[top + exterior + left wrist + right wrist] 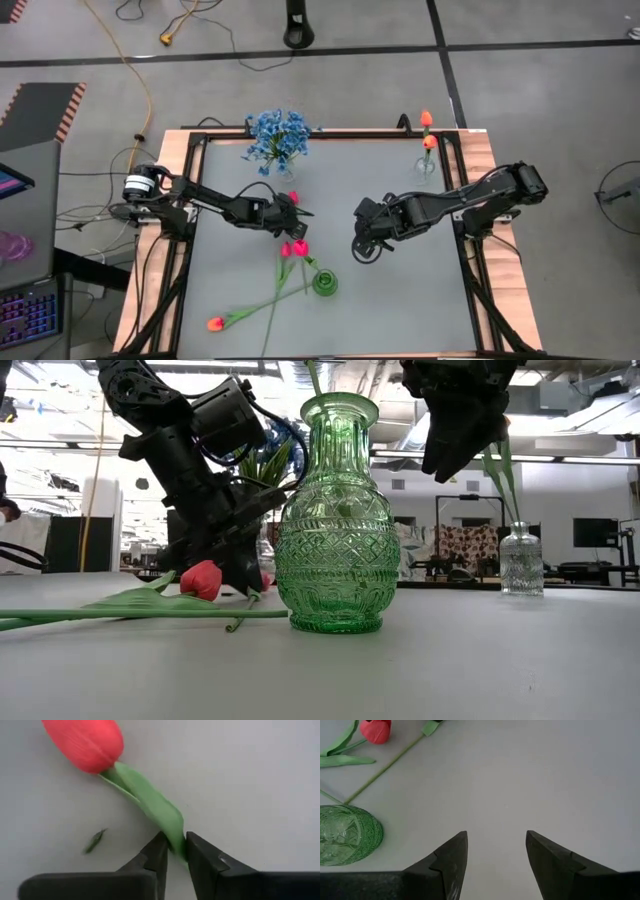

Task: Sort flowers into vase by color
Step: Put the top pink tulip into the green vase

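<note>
Pink-red tulip (85, 742) stem hidden between left claw (174, 851) fingertips

My left gripper (174, 851) pinches a red tulip's green stem (157, 810) behind the green glass vase (325, 283) on the bench (400, 310). Left of that vase lies an orange tulip (215, 323); my right gripper (496, 851) hangs behind it, rightward.

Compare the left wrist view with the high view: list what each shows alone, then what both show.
Left wrist view only: the left end effector closed on the leaf of a pink tulip, and a small green scrap on the table.

High view only: the right end effector, the green vase, blue flowers, orange tulips in a clear vase, and another orange tulip lying near the front.

Both: that pink tulip and the grey table.
</note>
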Available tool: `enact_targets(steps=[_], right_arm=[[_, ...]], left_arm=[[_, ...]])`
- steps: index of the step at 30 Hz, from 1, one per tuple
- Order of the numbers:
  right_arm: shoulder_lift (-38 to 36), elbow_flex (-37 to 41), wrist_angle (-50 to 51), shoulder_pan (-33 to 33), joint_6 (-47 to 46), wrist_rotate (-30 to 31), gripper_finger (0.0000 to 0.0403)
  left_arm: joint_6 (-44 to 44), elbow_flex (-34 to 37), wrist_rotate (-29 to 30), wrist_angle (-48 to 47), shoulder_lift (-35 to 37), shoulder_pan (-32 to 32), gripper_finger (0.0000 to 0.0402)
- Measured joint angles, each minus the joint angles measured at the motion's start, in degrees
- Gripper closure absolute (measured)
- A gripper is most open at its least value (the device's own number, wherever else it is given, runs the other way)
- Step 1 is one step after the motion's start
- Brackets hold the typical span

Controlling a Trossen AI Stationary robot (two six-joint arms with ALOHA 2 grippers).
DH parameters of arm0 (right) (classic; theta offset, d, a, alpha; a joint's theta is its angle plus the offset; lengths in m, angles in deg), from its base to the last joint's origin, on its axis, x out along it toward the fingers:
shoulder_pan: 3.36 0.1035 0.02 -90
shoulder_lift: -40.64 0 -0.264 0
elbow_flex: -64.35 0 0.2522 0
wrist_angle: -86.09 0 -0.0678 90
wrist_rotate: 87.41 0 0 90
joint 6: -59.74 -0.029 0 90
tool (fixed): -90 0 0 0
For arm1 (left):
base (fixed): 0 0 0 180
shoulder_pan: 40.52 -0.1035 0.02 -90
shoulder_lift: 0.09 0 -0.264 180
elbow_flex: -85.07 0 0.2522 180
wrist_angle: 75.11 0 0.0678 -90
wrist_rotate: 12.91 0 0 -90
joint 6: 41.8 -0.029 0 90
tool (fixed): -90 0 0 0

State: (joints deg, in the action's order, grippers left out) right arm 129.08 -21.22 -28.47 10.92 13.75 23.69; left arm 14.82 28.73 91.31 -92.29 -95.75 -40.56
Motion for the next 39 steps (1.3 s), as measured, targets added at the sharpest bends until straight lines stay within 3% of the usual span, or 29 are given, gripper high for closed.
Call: enact_targets(steps=[7, 20, 39], right_arm=[[0.00, 0.00, 0.04, 0.00, 0.02, -0.02, 0.0175], [0.00, 0.00, 0.15, 0.00, 0.04, -0.04, 0.0175], [-0.07, 0.00, -0.08, 0.02, -0.01, 0.16, 0.0175]], left_arm=[[0.05, 0.04, 0.02, 1.01, -0.02, 0.00, 0.0396], [-1.98, 0.11, 0.04, 3.31, 0.73, 0.00, 0.0401], [-15.81, 0.11, 9.53, 7.82, 22.45, 2.57, 0.0401]])
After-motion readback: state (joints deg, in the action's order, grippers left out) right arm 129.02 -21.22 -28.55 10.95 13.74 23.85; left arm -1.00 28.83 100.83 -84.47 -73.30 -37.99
